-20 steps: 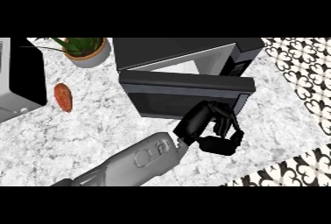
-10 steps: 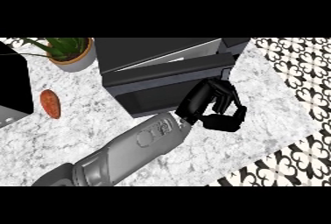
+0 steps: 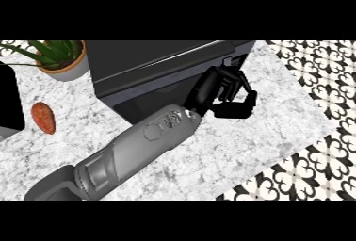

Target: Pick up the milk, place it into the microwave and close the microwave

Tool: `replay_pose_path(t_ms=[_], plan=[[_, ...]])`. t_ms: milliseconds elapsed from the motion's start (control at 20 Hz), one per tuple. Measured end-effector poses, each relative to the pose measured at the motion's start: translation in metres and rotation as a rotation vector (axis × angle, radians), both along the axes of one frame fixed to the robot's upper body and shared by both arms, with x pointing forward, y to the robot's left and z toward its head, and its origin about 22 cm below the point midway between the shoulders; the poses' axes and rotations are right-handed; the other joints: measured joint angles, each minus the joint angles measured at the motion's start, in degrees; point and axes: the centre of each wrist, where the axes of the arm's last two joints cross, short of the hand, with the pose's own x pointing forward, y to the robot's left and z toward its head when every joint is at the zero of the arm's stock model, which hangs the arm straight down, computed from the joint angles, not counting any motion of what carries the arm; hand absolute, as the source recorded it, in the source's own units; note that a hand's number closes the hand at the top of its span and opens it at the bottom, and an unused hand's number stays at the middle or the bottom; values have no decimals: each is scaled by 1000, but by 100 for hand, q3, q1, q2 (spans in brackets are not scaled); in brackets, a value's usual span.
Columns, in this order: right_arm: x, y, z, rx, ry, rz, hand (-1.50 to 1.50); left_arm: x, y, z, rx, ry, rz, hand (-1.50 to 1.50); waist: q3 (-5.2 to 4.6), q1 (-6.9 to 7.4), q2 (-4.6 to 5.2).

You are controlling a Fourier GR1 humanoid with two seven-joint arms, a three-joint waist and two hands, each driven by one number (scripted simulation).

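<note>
The dark microwave (image 3: 156, 54) stands at the back of the marble counter (image 3: 230, 150). Its grey door (image 3: 142, 92) faces me and lies almost flush against the body. My left hand (image 3: 211, 90) is at the door's right edge, fingers bent and relaxed against it, holding nothing I can see. Its grey forearm (image 3: 132, 150) runs in from the lower left. No milk shows anywhere; the microwave's inside is hidden behind the door. My right hand does not show.
A potted green plant (image 3: 61, 61) stands left of the microwave. A reddish oval vegetable (image 3: 43, 117) lies on the counter at the left, beside a black object (image 3: 8, 101) at the edge. Patterned floor (image 3: 313, 164) lies beyond the counter's right corner.
The door has swung in toward the microwave's body with my left hand following its edge up and to the right. The view has shifted along with it.
</note>
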Motion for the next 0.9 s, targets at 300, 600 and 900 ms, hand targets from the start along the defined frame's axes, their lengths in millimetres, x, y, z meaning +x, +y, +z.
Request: replay_pose_path(t_ms=[300, 600, 900], plan=[[4, -5, 12, -21, -13, 7, -150, 8, 6, 2, -8, -2, 53, 150, -1, -115, 14], [8, -11, 25, -52, -23, 6, -150, 8, 9, 0, -19, -11, 85, 150, 2, -191, 7], [12, -15, 33, -58, -28, 11, -150, 6, 10, 2, -38, -28, 102, 150, 6, -230, 14]])
